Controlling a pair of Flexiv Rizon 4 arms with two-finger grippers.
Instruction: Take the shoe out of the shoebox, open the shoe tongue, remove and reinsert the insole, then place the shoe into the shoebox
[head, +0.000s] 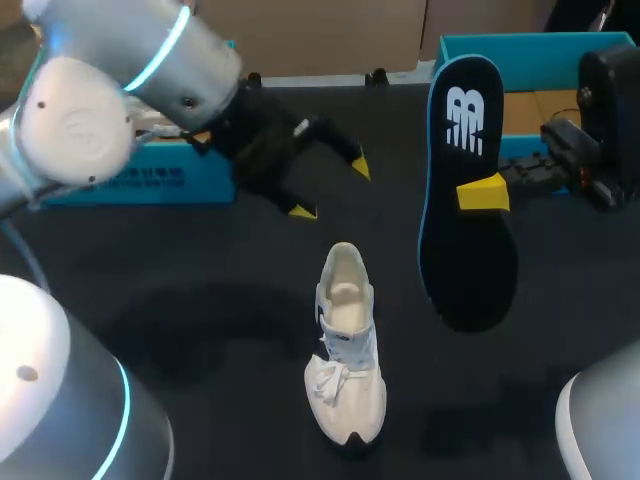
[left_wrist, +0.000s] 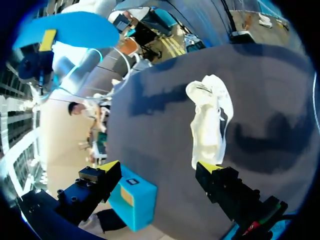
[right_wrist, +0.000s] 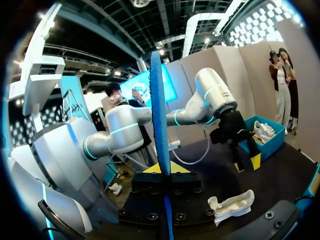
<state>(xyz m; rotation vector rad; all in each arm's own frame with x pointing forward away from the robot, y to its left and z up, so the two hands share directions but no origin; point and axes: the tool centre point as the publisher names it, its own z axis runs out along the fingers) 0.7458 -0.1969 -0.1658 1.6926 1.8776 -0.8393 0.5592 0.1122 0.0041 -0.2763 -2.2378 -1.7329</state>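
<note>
Right end effector (head: 478, 193) is clamped on the insole (head: 465, 270), pinching it around mid-length and holding it in the air to the right of the shoe (head: 345, 350), well clear of the table (head: 200, 300). Left end effector (head: 332, 188) hangs with its fingers apart and nothing between them, above the table just beyond the shoe's heel. The shoe sits upright on the table, out of the shoebox (head: 520, 42), with its heel opening towards the far side and nothing gripping it.

The likely trouble is at reinsertion. The insole is long and thin and held at a single place, so I judge it could pivot or slip in the grip once its tip meets the shoe's collar. The free shoe could also slide or tip under that push (nothing braces it yet). A fold in the insole inside the toe is another risk.

Room is generous. Dark table lies bare all around the shoe. The shoebox stands at the far right edge, behind the right arm, and a second teal box sits at the far left, so both are well apart from the shoe.
</note>
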